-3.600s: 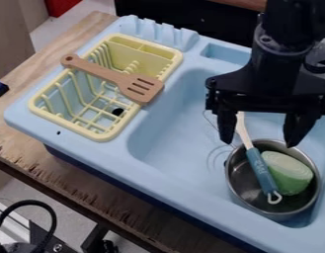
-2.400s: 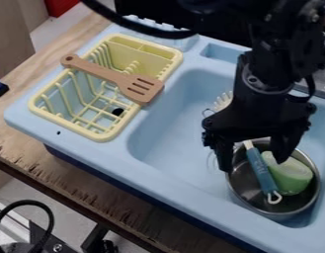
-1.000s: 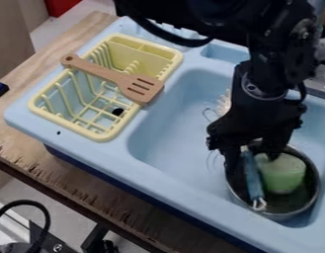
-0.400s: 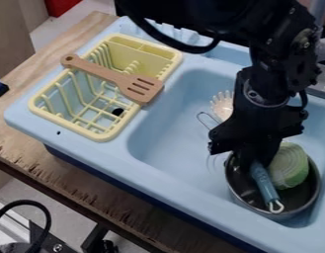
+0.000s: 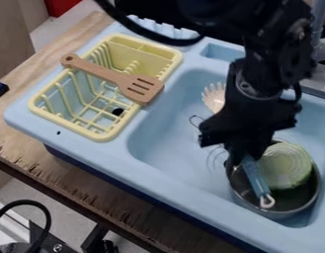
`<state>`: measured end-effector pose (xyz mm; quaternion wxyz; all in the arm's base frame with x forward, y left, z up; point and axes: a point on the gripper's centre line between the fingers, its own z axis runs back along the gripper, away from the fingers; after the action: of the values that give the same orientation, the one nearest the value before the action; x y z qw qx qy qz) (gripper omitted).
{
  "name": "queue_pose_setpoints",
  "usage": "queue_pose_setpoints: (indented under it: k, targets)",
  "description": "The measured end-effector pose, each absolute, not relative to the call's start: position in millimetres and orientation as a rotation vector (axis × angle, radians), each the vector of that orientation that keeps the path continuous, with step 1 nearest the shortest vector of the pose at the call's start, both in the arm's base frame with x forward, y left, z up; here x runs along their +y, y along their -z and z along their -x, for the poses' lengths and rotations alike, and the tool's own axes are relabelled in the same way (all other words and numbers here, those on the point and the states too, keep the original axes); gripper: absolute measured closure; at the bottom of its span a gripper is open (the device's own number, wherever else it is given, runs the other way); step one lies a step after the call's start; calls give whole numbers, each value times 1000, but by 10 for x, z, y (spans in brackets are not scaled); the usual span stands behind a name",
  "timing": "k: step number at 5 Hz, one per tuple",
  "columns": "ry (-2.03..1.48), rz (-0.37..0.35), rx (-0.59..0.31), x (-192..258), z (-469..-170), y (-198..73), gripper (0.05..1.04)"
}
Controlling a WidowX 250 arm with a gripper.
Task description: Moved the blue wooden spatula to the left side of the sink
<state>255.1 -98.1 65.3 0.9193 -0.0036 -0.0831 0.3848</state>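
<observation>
The black gripper (image 5: pixel 240 159) is low over the left part of the metal pot, shut on the upper part of the blue wooden spatula. The spatula's blue handle (image 5: pixel 256 181) slants down and right from the gripper, its looped end over the pot's lower part. Its pale pronged head shows behind the gripper. The pot (image 5: pixel 281 214) stands in the right part of the light blue sink (image 5: pixel 171 133).
A green, round-topped piece (image 5: pixel 284 167) leans in the pot, right of the handle. Behind the gripper shows the held spatula's pale pronged head (image 5: pixel 214 97). The yellow dish rack (image 5: pixel 99 135) at left bears a brown slotted spatula (image 5: pixel 112 75). Part of a faucet (image 5: pixel 319 81) is at right.
The gripper has come down to the pot and closed on the spatula. Since the latest earlier frame, it has shifted slightly left with the handle. The green piece has turned in the pot.
</observation>
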Motion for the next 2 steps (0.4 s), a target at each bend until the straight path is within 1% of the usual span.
queue_pose_setpoints:
  k: [1, 2]
  targets:
    - [-761, -18, -229, -912, -2560, -798, 871]
    - [-678, -66, -255, -836, -2646, -874, 871]
